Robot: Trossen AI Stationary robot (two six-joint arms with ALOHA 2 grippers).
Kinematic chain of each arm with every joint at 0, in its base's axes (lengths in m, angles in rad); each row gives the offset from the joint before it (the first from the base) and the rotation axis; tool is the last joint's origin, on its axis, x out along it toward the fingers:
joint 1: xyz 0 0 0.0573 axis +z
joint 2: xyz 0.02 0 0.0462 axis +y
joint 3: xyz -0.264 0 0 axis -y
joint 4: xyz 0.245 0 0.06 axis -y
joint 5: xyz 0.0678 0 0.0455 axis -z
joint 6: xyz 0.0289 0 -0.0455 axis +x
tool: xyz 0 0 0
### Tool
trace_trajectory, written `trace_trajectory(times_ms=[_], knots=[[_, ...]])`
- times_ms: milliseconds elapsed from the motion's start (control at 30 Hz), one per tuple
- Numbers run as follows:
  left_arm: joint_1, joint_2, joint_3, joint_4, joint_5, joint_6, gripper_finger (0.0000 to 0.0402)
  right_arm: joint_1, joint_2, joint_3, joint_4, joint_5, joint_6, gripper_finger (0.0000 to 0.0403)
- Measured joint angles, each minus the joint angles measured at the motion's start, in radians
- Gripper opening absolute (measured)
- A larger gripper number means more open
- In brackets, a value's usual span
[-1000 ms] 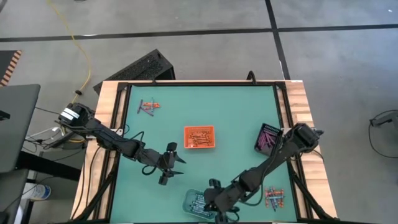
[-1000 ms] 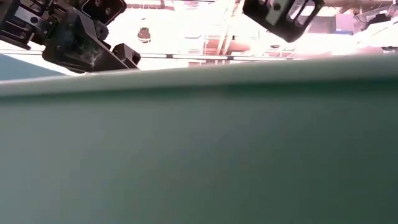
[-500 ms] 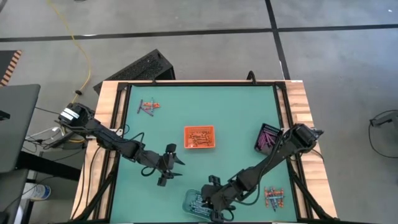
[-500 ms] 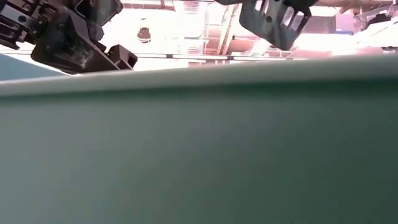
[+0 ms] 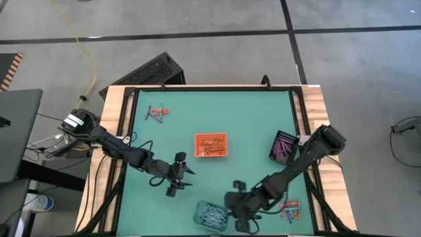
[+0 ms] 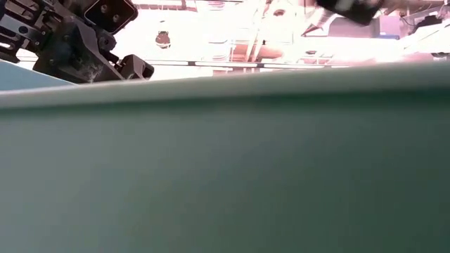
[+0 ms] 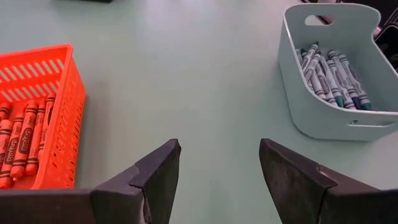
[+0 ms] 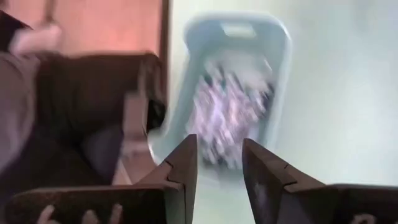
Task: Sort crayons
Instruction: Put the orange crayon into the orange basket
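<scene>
The right gripper hangs at the near edge of the desk, just right of the pale blue-grey bin. Its jaws stand a little apart with nothing between them; in the right wrist view they point toward that bin, which is full of blue-grey crayons.

The loose crayons nearest this arm lie in a small mixed pile to the right of the gripper, close to the near right corner. So the coming reach probably runs rightward along the near edge, away from the bin. The sticks in that pile lie at several angles and are too small to tell one long axis, so the wrist may need turning once a single stick is chosen.

The left gripper waits left of centre with its jaws about half open and empty. In the left wrist view it looks between the orange basket, holding orange-red crayons, and the pale bin. A second loose pile sits at the far left corner, nearer this arm than the other.

The black tray at the right edge holds purple-magenta crayons.
</scene>
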Motion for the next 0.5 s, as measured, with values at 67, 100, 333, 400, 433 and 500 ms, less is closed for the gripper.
trace_trajectory(times_ms=[67, 100, 333, 400, 433, 500], knots=[[0.000, 0.000, 0.000, 0.000, 0.000, -0.001, 0.0210, 0.020, -0.034, 0.000, -0.123, 0.005, 0.028, 0.0119], [0.000, 0.000, 0.000, 0.000, 0.000, -0.002, 0.0210, 0.033, -0.048, 0.000, -0.193, 0.008, 0.051, 0.0118], [0.000, 0.000, 0.000, 0.001, 0.000, -0.004, 0.0210, 0.171, -0.073, 0.000, -0.753, -0.006, 0.281, 0.0118], [0.000, 0.000, 0.000, 0.001, 0.000, -0.004, 0.0210, 0.211, -0.073, 0.000, -0.837, -0.025, 0.332, 0.0118], [0.000, 0.000, 0.000, 0.001, 0.000, -0.004, 0.0210, 0.231, -0.073, 0.000, -0.860, -0.028, 0.353, 0.0118], [0.000, 0.000, 0.000, 0.002, 0.000, -0.004, 0.0210, 0.275, -0.073, 0.000, -0.899, -0.027, 0.389, 0.0118]])
